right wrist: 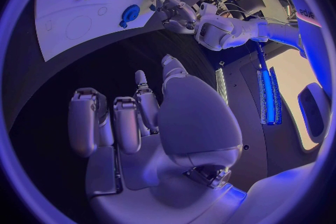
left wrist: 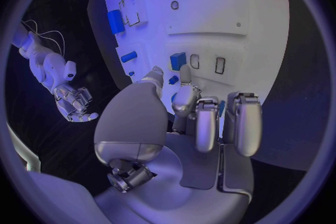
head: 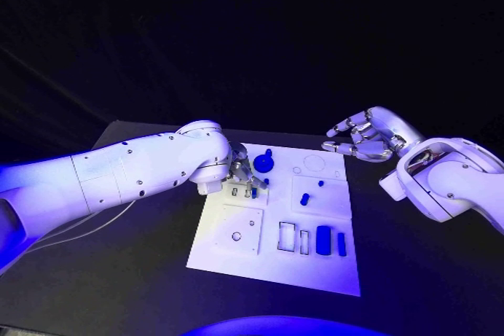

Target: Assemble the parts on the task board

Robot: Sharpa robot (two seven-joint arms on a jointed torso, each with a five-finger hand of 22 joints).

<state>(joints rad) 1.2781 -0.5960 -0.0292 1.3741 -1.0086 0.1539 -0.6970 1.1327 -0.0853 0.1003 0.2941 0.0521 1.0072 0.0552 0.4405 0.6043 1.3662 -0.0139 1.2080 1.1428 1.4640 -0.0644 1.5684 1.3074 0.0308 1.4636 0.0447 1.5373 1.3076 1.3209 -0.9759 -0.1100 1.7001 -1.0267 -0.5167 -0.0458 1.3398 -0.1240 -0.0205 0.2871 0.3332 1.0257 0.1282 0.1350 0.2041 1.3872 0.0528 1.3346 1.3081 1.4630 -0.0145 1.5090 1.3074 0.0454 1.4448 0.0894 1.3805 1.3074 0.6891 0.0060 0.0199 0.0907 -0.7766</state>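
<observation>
Fingers (left wrist: 185,98) of left hand (left wrist: 183,123) over white task board (head: 237,256) with blue parts (head: 323,239)

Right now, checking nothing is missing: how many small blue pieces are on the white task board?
7: a round blue piece at the far edge; three small pegs mid-board; one beside the left hand; two oblong bars at the front. It may hide others.

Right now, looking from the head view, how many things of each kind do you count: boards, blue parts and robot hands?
task board: 1
blue parts: 7 plainly seen
robot hands: 2, left robot hand and right robot hand
total: 10
</observation>
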